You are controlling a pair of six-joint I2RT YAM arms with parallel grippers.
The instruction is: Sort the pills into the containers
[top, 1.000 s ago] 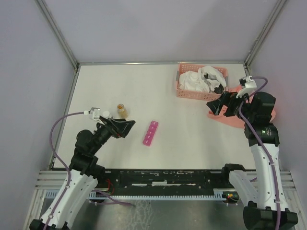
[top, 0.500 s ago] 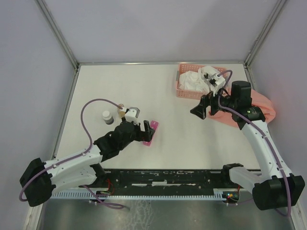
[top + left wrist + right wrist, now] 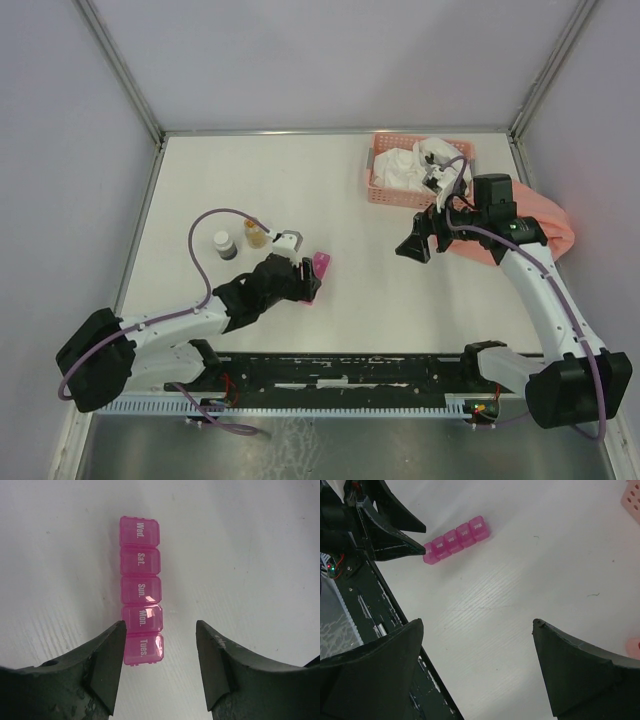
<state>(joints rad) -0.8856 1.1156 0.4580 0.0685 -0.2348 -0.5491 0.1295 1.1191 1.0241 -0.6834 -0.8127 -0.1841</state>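
The containers (image 3: 141, 591) are one magenta-pink strip of lidded compartments marked with day names, lying flat on the white table. My left gripper (image 3: 160, 623) hovers open over its "Tues." end. That end sits just inside the left finger, and the right finger stands well apart from it. From above, the left gripper (image 3: 308, 283) covers the near end of the containers (image 3: 321, 262). My right gripper (image 3: 410, 250) hangs open over bare table, nothing between its fingers (image 3: 395, 655). The right wrist view shows the containers (image 3: 456, 540) far off. No pills are in view.
A small amber bottle (image 3: 256, 234) and a white-capped vial (image 3: 222, 244) stand left of the strip. A salmon lattice basket (image 3: 385, 190) holding white bags sits at the back right. A salmon cloth (image 3: 560, 225) lies under the right arm.
My left arm swung from beside the bottle to over the pink strip, and its jaws have narrowed. The right arm reached in toward the table's middle and came down a little.
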